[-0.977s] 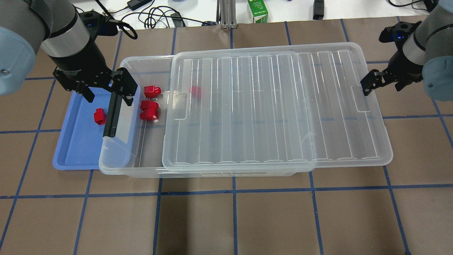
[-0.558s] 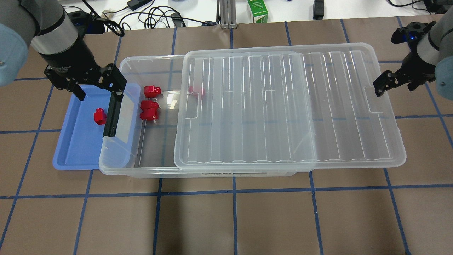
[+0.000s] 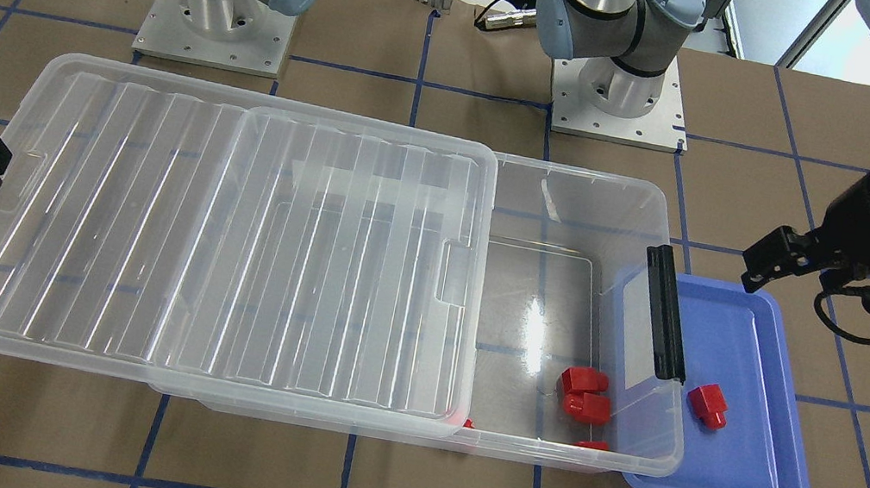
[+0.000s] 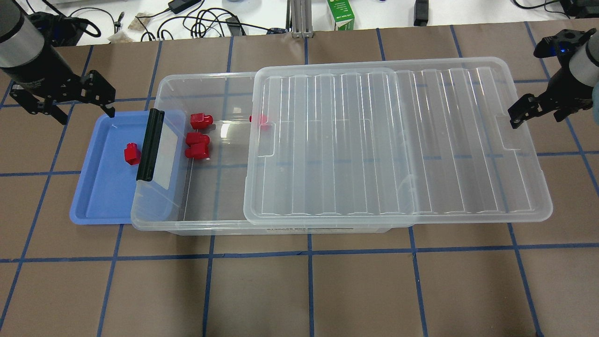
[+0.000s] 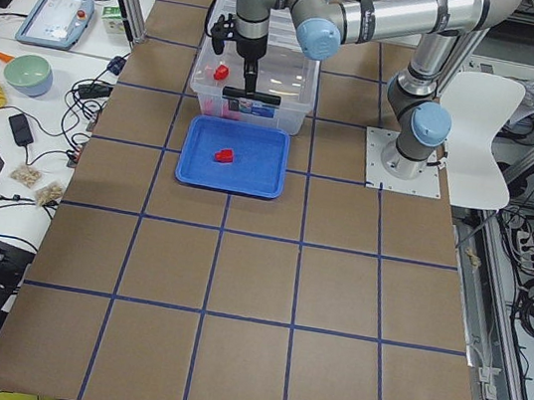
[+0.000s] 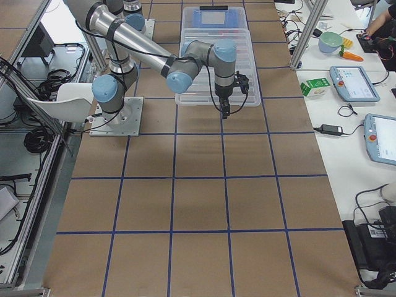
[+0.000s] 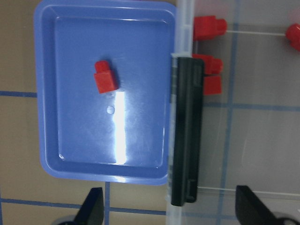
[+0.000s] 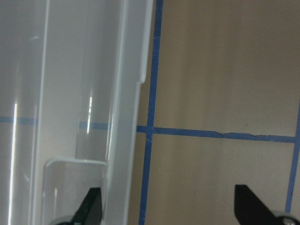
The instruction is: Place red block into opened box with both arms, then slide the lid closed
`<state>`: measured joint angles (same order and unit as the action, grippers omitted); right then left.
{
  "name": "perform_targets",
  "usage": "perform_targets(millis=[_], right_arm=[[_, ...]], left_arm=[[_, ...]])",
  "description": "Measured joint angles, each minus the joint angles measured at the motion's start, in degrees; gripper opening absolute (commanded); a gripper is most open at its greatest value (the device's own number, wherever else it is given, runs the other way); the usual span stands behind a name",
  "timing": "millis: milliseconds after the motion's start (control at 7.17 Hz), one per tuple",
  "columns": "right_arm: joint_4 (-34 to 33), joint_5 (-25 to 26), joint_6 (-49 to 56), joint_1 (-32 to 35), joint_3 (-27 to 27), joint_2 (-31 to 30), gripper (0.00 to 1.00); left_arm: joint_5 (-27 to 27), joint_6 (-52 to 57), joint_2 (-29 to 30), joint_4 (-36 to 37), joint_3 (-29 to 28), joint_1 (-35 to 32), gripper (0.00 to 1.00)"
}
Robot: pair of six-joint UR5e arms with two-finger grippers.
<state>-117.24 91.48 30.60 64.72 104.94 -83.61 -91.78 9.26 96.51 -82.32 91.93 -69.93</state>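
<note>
The box (image 4: 206, 77) lies open at its left end, with the lid (image 4: 398, 140) slid off to the right and overhanging the far end. Three red blocks (image 4: 197, 138) rest inside near the black latch bar (image 4: 150, 145), and another (image 4: 260, 119) sits at the lid's edge. One red block (image 4: 132, 154) lies in the blue tray (image 4: 103, 196). My left gripper (image 4: 70, 110) hangs open and empty beyond the tray's back left corner. My right gripper (image 4: 538, 112) is open at the lid's right notch, one finger (image 8: 93, 206) over the rim.
The blue tray (image 3: 749, 468) is beside the box's latch end. A green carton (image 4: 340, 14) and cables lie on the white bench beyond the table. Both arm bases (image 3: 216, 26) stand in front of the box.
The lid has slid to the right, uncovering more of the box. My right gripper moved right with its end. My left gripper pulled away from the latch bar to the back left.
</note>
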Motion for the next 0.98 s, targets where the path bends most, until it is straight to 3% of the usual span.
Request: perform_targets(millis=[558, 977], right_arm=[[1.4, -0.2, -0.7, 0.0, -1.6, -1.5, 1.00], [19.4, -0.8, -1.2, 0.3, -11.5, -7.4, 1.00]], left_arm=[[0.1, -0.3, 7.2, 12.7, 5.3, 1.7, 1.00], [0.1, 0.0, 13.5, 19.8, 7.3, 1.8, 1.00]])
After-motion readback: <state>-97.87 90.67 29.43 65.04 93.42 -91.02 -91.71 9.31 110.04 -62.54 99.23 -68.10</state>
